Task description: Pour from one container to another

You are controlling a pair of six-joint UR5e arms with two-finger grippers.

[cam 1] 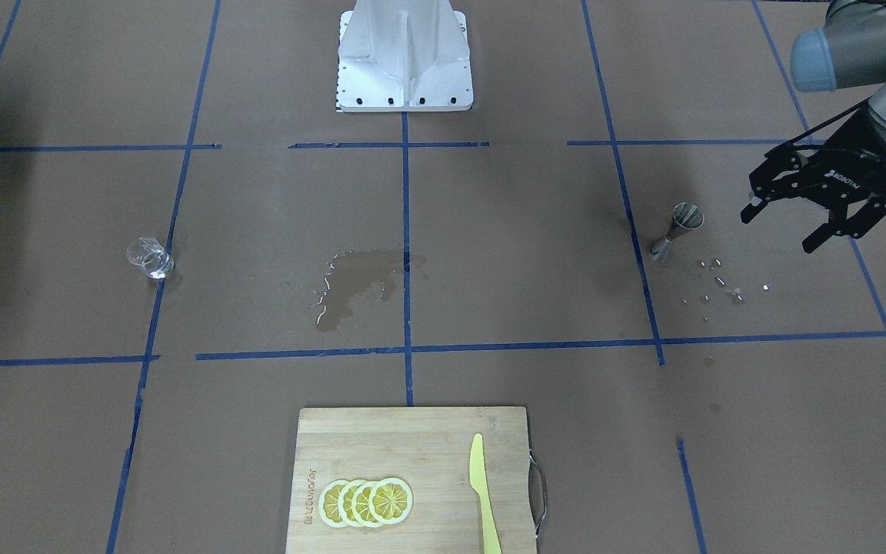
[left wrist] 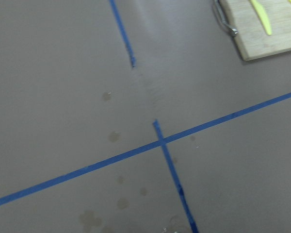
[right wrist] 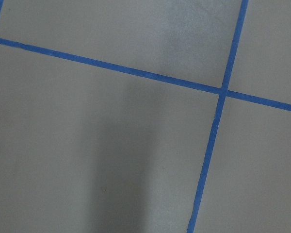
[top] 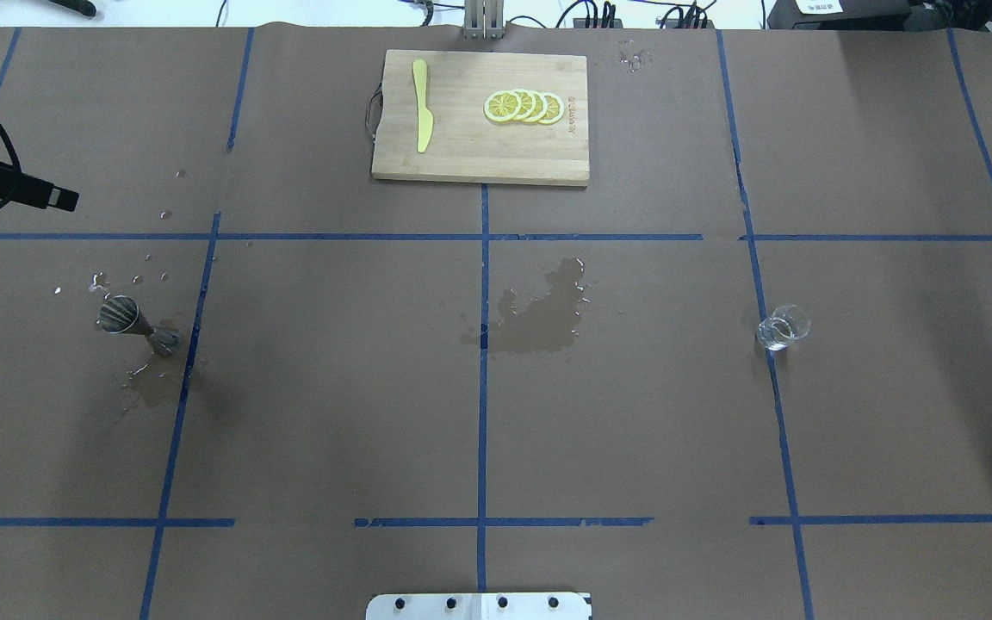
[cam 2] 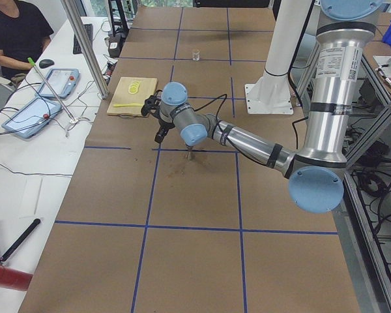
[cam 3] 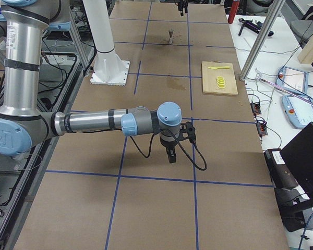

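Note:
The clear glass cup [cam 1: 149,258] stands alone on the brown table on the robot's right side, also seen as the cup [top: 783,327] in the overhead view. The silver jigger [cam 1: 677,231] stands upright on the robot's left side, with water drops around it. My left gripper [cam 1: 777,231] hovers open and empty just beside the jigger, on its outer side, apart from it. My right gripper [cam 3: 171,157] hangs low over bare table and shows only in the exterior right view, open. Both wrist views show mostly table and tape.
A wet puddle [cam 1: 358,285] lies at the table's middle. A wooden cutting board [cam 1: 412,431] with lemon slices [cam 1: 366,502] and a yellow knife [cam 1: 483,492] sits at the far edge from the robot. The white robot base [cam 1: 404,58] stands at the near middle.

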